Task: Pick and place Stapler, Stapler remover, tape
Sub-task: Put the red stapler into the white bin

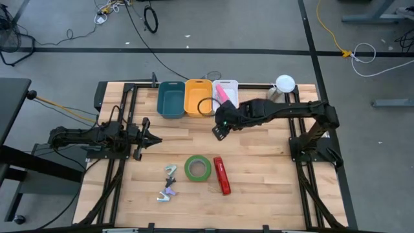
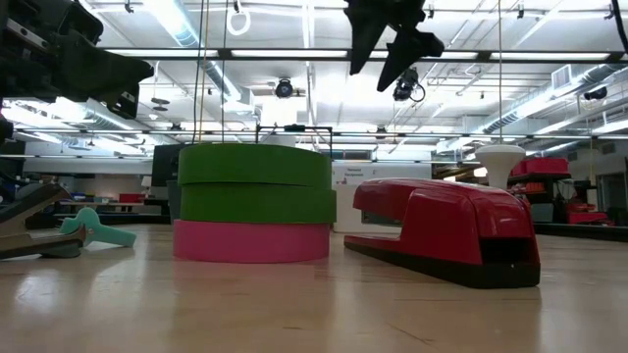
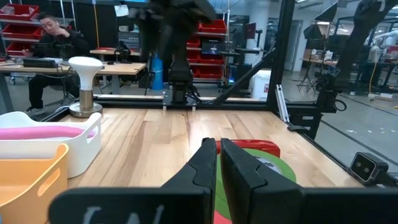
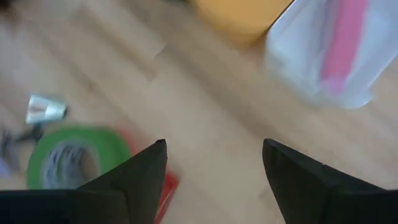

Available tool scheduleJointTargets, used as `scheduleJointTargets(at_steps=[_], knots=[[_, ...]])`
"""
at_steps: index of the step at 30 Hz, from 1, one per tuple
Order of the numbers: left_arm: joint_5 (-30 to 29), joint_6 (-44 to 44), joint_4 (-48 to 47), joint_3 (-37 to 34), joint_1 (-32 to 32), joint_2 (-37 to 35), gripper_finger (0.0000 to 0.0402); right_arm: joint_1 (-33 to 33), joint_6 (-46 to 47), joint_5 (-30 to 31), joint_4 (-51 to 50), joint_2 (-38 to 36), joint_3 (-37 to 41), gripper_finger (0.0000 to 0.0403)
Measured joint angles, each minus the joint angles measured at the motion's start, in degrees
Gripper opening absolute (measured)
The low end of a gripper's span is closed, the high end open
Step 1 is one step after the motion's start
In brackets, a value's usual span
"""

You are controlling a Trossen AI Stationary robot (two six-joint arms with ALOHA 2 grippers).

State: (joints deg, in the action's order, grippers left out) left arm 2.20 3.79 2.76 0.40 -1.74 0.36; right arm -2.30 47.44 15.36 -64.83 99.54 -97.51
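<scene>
We find the right claw (image 1: 220, 131) spread wide and empty, hanging above bare desk (image 1: 272, 175) just in front of the white bin (image 1: 231, 86). That bin already holds a pink item (image 1: 224, 94); we cannot tell what it is. We judge the claw is spread because it has nothing to carry and is free for its next pick.

The left claw (image 1: 154, 139) is pressed together and holds nothing. It waits well to the side of the green tape (image 1: 198, 167), pointing toward it.

The tape lies flat on the desk, hole upward, in front of the orange bin (image 1: 197, 97). In the low view it appears to sit on a pink ring (image 2: 251, 241).

The red stapler (image 1: 222, 175) lies just beside the tape, on the side away from the left claw. Its long axis runs front to back, roughly toward the white bin.

Two staple removers (image 1: 167, 183) lie on the tape's other side, near it but apart; we cannot tell their orientation.

The teal bin (image 1: 171, 99) stands beside the orange one and looks empty, as does the orange. We judge tape, stapler and removers not yet placed.
</scene>
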Motion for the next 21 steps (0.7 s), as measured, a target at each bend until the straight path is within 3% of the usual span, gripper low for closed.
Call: scheduleJointTargets(at_steps=[21], knots=[[0.01, 0.0, -0.02, -0.02, 0.01, 0.0, 0.0025, -12.04, 14.63, -8.98, -0.1, 11.18, 0.13, 0.0265]])
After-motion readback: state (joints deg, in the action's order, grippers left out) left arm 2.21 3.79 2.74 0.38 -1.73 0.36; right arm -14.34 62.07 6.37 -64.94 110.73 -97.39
